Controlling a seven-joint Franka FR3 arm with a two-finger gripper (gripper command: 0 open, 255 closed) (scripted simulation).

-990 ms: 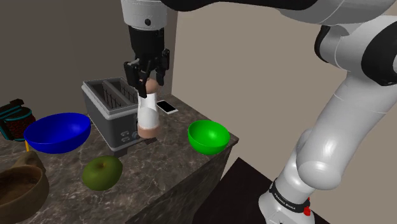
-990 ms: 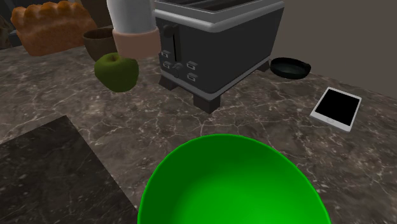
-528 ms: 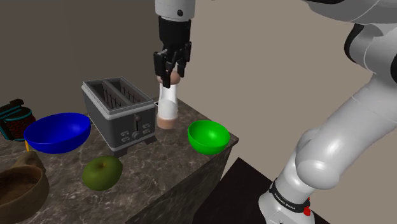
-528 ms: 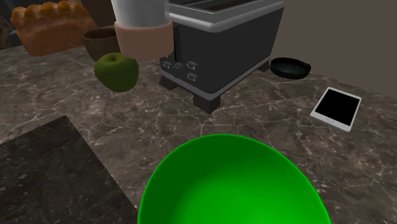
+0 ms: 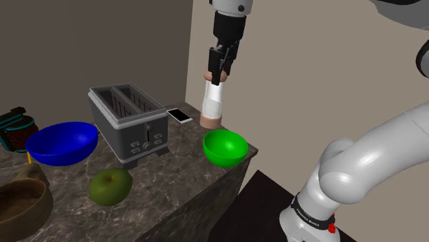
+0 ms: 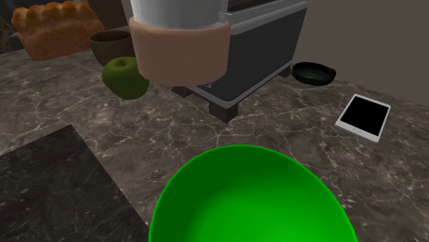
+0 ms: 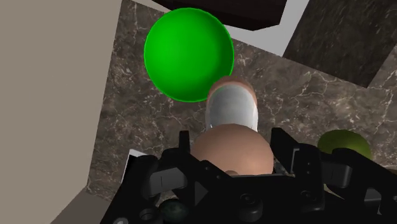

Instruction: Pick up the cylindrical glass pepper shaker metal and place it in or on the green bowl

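Note:
The pepper shaker (image 5: pixel 213 102) is a pale cylinder with a pinkish-brown cap and base. It hangs upright in the air, clasped at its cap by my black gripper (image 5: pixel 219 64). In the shoulder view it hangs just above and to the left of the green bowl (image 5: pixel 225 147), which sits near the counter's corner. The shaker's base (image 6: pixel 180 51) looms large above the counter in the second exterior view, behind the green bowl (image 6: pixel 247 199). In the wrist view the shaker (image 7: pixel 233 124) sits between the fingers of the gripper (image 7: pixel 233 153), its base overlapping the green bowl's (image 7: pixel 184 51) rim.
A grey toaster (image 5: pixel 129 121), a blue bowl (image 5: pixel 61 142), a green apple (image 5: pixel 110 186) and a brown bowl (image 5: pixel 20 203) stand on the marble counter (image 5: pixel 179 179). A phone (image 5: pixel 180 115) lies near the wall. The counter edge drops off beside the green bowl.
The gripper has carried the shaker toward the shoulder view's right and slightly higher, from in front of the toaster to beside the green bowl. In the second exterior view its base has grown larger.

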